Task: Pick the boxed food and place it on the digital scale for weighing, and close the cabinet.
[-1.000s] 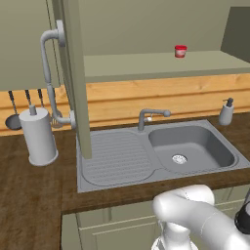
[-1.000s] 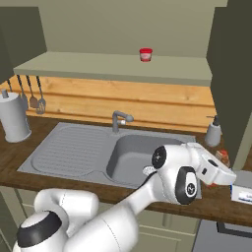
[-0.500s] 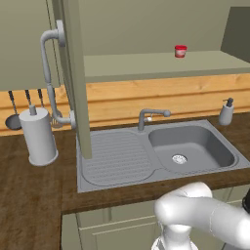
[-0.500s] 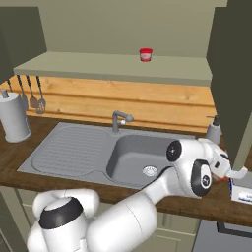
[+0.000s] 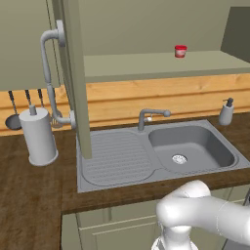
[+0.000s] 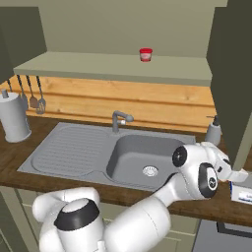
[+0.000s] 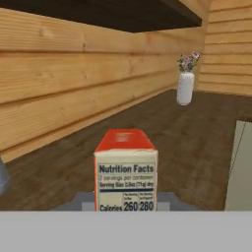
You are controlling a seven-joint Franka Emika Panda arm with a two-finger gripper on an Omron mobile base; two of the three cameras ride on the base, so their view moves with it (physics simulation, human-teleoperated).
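On the far left we see a paper towel roll [image 5: 40, 136] on the dark wooden counter [image 5: 29, 195], with utensils [image 5: 14, 119] hanging behind it, partly hidden by the roll. Next comes the cabinet [image 5: 73, 78], its left door standing open edge-on to us, its curved handle [image 5: 49, 73] facing left. On its shelf sits a small red-lidded jar [image 5: 180, 51]. Below lies the sink [image 5: 195, 146] with its faucet [image 5: 149, 117], and a soap dispenser [image 5: 225, 112] just to the right. In the right base view the arm reaches right past the sink, and the wrist covers the gripper, so we cannot tell there how its fingers stand. In the hand view the boxed food [image 7: 126, 170] is held upright between the gripper's fingers, close ahead, nutrition panel facing us, its base cut off. Beyond it, well apart, stands a white vase [image 7: 185, 86] with flowers.
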